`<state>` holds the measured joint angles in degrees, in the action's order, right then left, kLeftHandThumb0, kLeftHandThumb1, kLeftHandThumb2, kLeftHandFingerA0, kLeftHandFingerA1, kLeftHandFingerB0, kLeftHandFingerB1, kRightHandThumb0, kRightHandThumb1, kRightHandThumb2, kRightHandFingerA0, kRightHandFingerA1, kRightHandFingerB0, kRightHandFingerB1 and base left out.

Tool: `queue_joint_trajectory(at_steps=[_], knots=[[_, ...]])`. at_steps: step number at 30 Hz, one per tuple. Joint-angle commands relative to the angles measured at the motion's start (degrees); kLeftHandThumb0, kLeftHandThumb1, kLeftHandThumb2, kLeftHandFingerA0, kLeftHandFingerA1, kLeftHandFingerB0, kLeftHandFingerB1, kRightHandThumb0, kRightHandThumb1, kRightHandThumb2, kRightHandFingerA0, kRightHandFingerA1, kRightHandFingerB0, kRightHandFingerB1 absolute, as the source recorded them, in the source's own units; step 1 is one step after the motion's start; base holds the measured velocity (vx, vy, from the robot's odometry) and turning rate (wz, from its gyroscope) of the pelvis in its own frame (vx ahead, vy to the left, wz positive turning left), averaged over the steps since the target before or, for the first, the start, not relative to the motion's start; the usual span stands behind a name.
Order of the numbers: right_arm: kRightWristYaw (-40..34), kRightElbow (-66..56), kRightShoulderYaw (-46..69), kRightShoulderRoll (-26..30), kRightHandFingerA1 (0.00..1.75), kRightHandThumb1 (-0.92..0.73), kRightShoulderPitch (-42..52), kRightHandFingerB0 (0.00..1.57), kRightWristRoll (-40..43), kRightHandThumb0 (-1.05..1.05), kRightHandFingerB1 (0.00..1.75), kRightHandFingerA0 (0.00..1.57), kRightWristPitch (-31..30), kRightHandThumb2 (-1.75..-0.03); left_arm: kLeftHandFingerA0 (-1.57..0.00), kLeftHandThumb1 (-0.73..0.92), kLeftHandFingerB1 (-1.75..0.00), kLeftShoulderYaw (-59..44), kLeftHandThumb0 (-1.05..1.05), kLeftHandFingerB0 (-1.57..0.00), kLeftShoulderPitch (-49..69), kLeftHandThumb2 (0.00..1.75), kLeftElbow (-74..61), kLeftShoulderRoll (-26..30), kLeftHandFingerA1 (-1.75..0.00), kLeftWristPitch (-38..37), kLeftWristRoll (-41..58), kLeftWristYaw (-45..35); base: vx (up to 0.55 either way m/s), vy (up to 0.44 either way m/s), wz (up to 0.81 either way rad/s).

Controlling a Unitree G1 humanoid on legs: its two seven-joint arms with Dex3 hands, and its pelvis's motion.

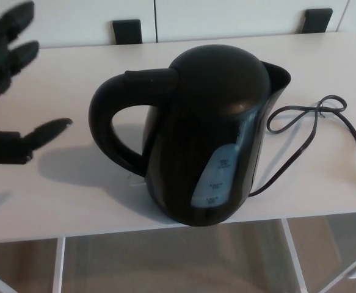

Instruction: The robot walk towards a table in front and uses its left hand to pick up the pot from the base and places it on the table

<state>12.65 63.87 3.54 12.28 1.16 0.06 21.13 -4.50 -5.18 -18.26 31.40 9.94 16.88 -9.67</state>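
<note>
Black electric kettle point(214, 140) stands upright on the white table point(74, 201), near the front edge, approx. mid-picture. Its loop handle point(113, 131) points toward the robot's left and the spout point(278, 76) toward the right. The base can't be told apart from the kettle's dark bottom, so I can't say whether it sits on one. A cord point(306, 131) trails out from low on the kettle's right side and loops over the table.

Left hand point(0, 67) is at the picture's left edge, near the handle but clear of it. Fingers point(16, 55) are up and spread, thumb point(37, 137) below, a wide gap between them, holding nothing. Right hand isn't in view.

Handling (judgement):
- Rigid body, prob. glossy plastic, so slick on the rounded sides. Not a place to grab.
- Weight depends on fill. The gauge window point(217, 177) shows pale, but the level can't be read. Assume it may be heavy w/ water.
- Take hold at the handle, fingers through the loop, thumb over the top bar near the lid point(220, 73).
- Body hangs off to one side of the handle, so it will want to tip spout-down. Needs a firm wrap and a straight-up lift.
- Watch the cord for drag.
</note>
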Motion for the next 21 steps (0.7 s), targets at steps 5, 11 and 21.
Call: queue_joint_trajectory(at_steps=[5, 11, 21], knots=[[-0.47, 0.94, 0.55, 1.30, 0.87, -0.25, -0.66, 0.51, -0.27, -0.68, 0.73, 0.77, -0.33, -0.88, 0.00, 0.42, 0.00, 6.93, -0.67, 0.00, -2.39, 0.73, 4.01, 1.52, -0.04, 4.26, -9.77, -1.90, 0.00, 0.000, 0.00], [-0.43, 0.50, -0.11, 1.33, 0.85, -0.26, -0.64, 0.52, -0.84, -0.67, 0.72, 0.78, -0.63, -0.87, 0.00, 0.40, -0.06, 7.08, -0.64, 0.00, -2.74, 0.74, 4.54, -0.58, -0.11, 5.23, -10.27, -1.96, 0.00, 0.000, 0.00], [-0.90, 0.34, -0.55, 1.24, 0.82, -0.37, -0.48, 0.54, -1.41, -0.65, 0.71, 0.75, -0.50, -0.66, -0.06, 0.40, -0.21, 9.05, -0.62, -0.03, -2.55, 0.74, 1.51, -5.49, -0.40, 6.49, -16.06, 1.94, 0.00, 0.000, 0.00]])
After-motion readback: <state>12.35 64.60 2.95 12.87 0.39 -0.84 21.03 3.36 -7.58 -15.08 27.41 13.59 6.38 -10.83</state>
